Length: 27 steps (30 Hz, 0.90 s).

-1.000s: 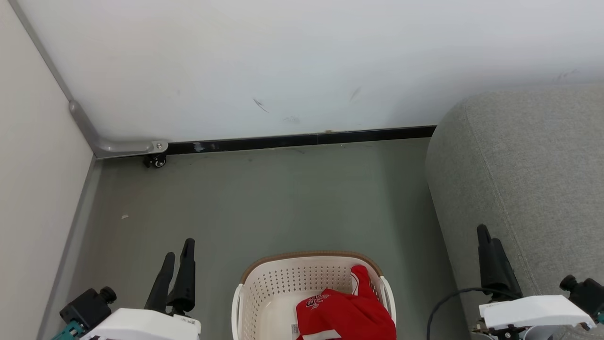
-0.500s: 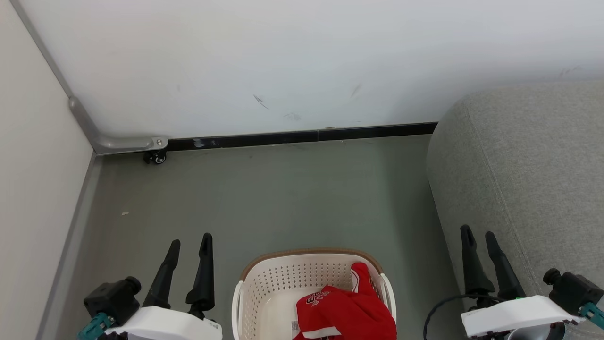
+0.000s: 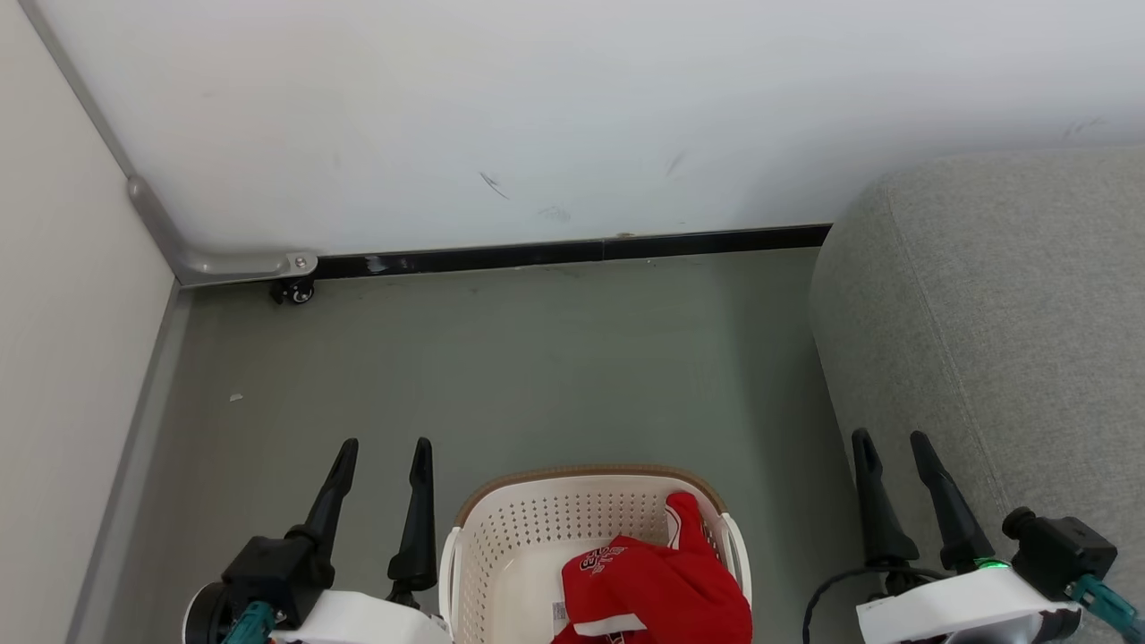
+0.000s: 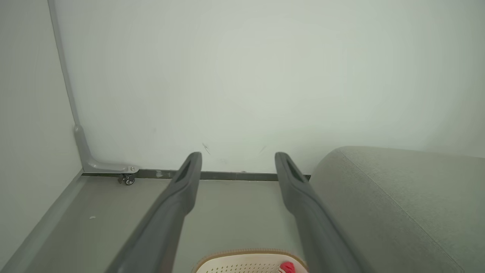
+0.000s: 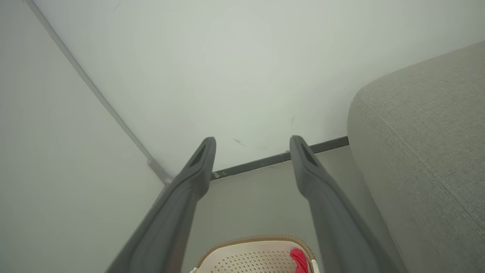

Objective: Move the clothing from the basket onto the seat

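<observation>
Bright even indoor light, soft faint shadows, no glare, head view sharp, wrist views hazier, edges bowed

Looks like a lab mock-up of a living room; white partition panels (image 3: 537, 116) on a caster (image 3: 296, 292), grey seat (image 3: 1011, 340).

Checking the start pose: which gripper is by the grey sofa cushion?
The right gripper: in the head view it overlaps the sofa cushion at its edge; the left gripper is across the laundry basket, over floor.
</observation>
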Tool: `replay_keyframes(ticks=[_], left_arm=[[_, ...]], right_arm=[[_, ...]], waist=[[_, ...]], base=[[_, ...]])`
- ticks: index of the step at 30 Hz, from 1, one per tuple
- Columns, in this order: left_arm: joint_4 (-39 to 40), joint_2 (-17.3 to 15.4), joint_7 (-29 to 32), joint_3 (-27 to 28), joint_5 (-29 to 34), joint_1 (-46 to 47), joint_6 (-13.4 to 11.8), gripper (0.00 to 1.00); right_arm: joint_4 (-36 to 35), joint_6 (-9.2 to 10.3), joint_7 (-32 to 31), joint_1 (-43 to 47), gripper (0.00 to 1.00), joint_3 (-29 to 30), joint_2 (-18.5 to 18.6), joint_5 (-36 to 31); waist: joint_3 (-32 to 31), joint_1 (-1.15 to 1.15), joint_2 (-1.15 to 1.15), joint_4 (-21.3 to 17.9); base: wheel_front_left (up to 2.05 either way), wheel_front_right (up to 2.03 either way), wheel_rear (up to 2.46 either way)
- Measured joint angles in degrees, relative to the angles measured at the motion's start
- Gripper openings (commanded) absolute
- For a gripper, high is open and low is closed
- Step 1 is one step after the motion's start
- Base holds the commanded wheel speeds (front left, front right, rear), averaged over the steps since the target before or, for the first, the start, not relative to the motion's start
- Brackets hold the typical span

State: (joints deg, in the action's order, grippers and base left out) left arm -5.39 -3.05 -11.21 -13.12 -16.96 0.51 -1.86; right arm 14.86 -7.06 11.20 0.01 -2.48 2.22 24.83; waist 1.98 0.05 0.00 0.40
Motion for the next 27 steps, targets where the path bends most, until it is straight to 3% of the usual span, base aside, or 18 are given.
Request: replay_keyframes(ticks=[12,27], left_arm=[[-2.3,0.0,-2.5,0.0,8.7,-0.1,-4.6,1.0],[-3.9,0.0,-3.0,0.4,10.6,-0.1,-5.6,1.0]], right_arm=[[0.2,-0.01,2.5,0.0,1.0,-1.0,0.0,-8.5],[0.2,-0.01,3.0,0.0,1.0,-1.0,0.0,-10.8]], waist=[[0.3,-0.01,0.0,0.0],[0.3,-0.02,0.0,-0.2]], base=[[0.0,0.0,0.0],[0.0,0.0,0.0]])
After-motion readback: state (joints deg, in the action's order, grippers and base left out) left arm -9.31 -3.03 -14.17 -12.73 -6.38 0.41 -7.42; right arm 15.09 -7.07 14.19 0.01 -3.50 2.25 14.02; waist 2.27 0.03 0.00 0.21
